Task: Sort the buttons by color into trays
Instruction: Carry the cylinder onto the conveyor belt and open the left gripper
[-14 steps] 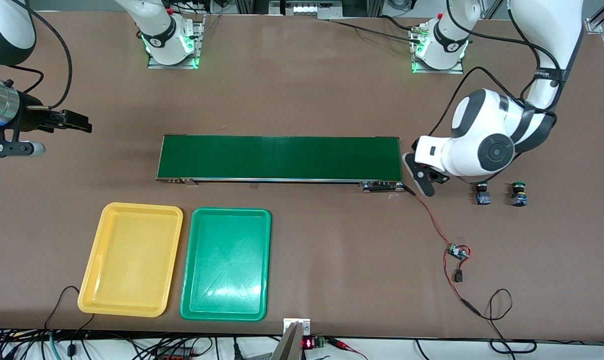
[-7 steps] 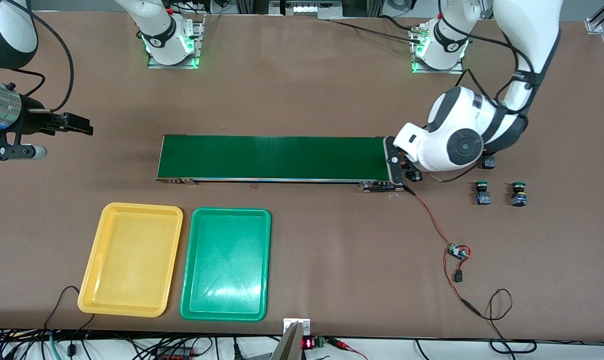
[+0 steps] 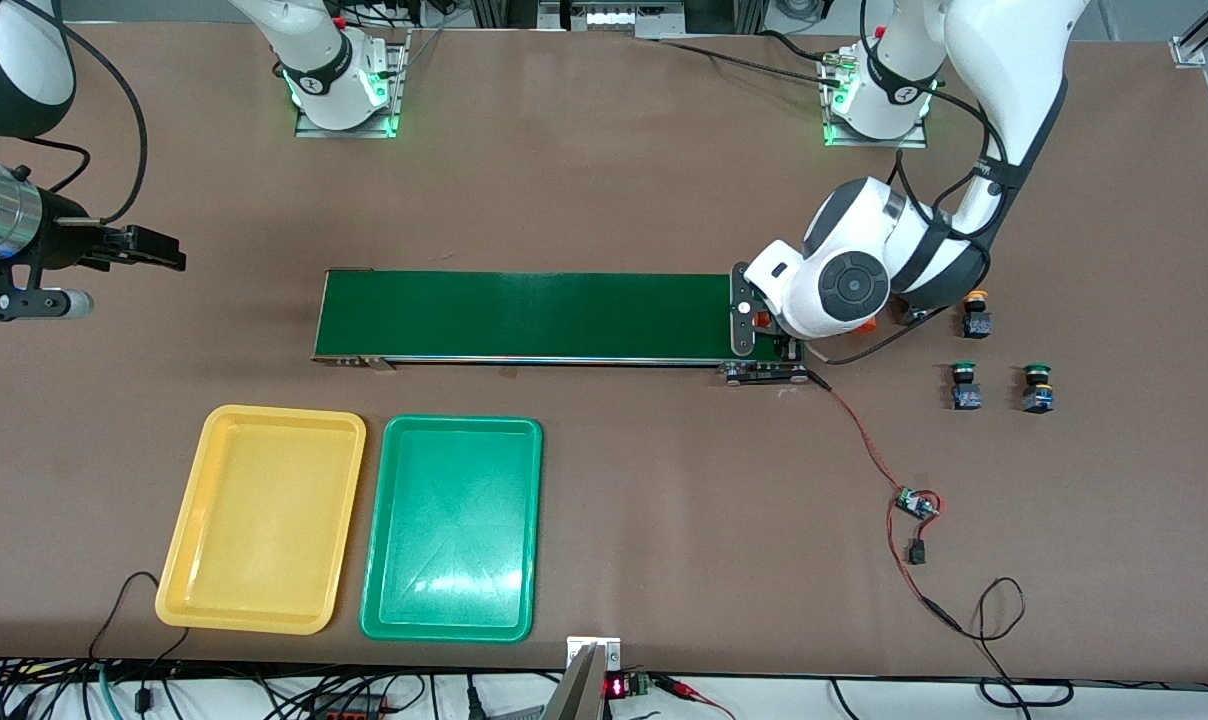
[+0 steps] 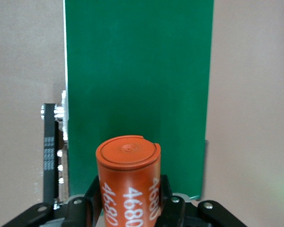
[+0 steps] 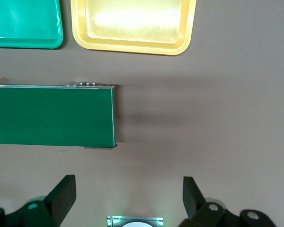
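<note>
Between the fingers of the left gripper, a smooth orange cylinder with white print is clasped low on its sides, the jaws narrowed around it. It is held over the end of the long dark-green conveyor belt toward the left arm's end of the table.

Off that same belt end, three small push-button switches stand on the table: one yellow-orange-capped button and, nearer the front camera, two green-capped buttons (a fourth cannot be found).

These are judged light, rigid and easily tipped. The flat sides of the body would be gripped better than the rounded cap.

The right gripper waits spread wide and empty off the belt's other end. The flat yellow plastic tray and matching green tray lie nearer the camera than the belt.
</note>
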